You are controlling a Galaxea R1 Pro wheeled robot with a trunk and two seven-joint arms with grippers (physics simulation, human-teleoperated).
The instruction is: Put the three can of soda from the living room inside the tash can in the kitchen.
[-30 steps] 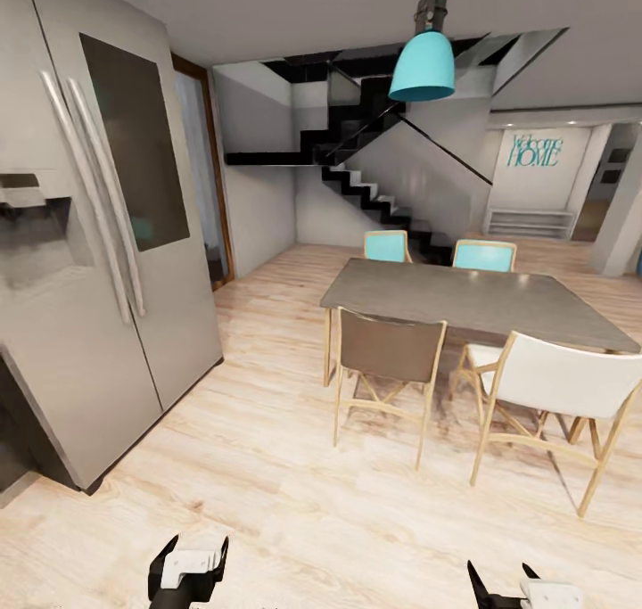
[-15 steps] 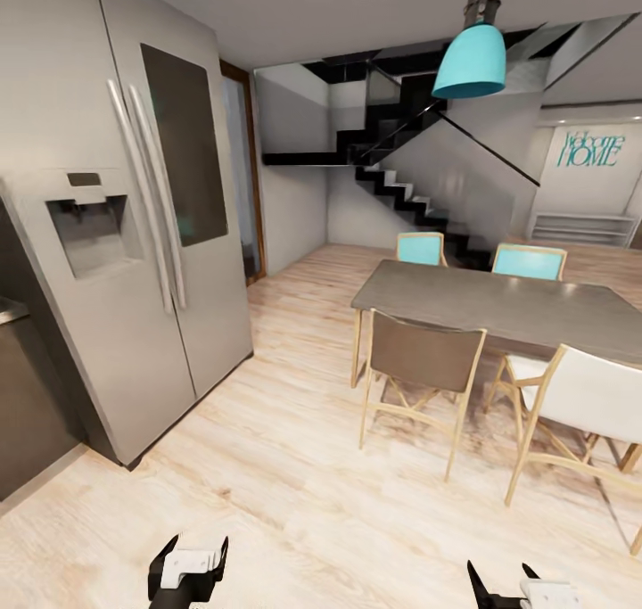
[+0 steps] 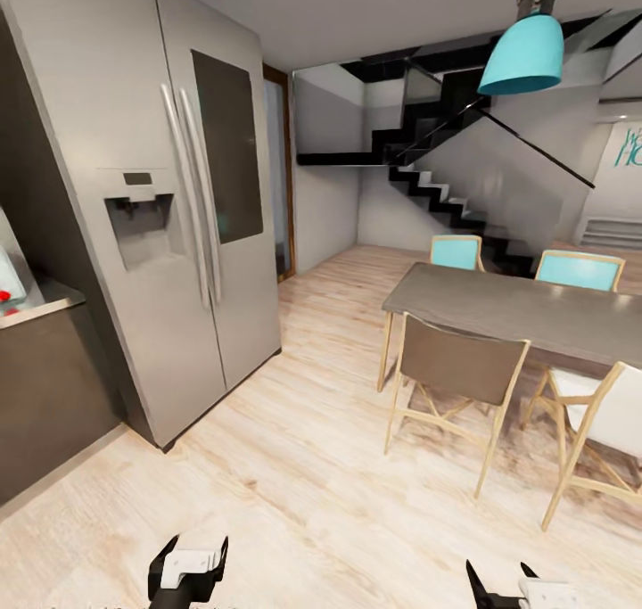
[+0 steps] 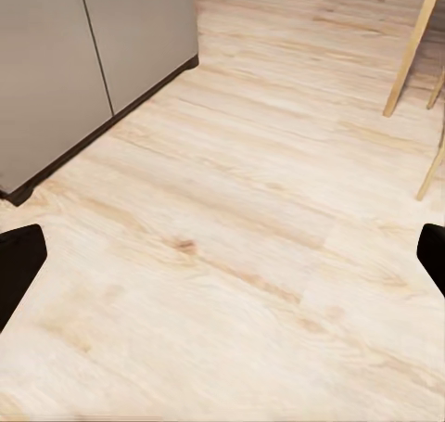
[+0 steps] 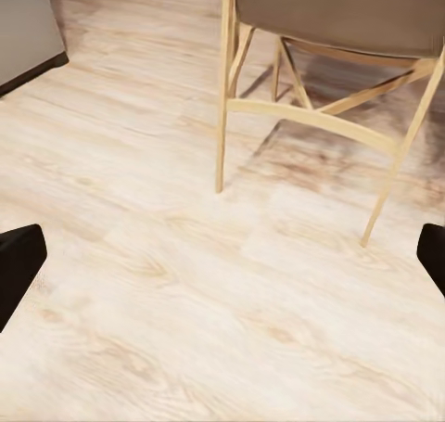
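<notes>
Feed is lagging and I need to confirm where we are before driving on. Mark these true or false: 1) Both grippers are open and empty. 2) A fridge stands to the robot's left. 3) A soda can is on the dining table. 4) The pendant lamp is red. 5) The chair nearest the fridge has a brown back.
1) True: the left gripper and right gripper have fingers wide apart with only floor between them.
2) True: the fridge is at left.
3) False: the dining table top looks bare.
4) False: the pendant lamp is turquoise.
5) True: the brown chair.
</notes>
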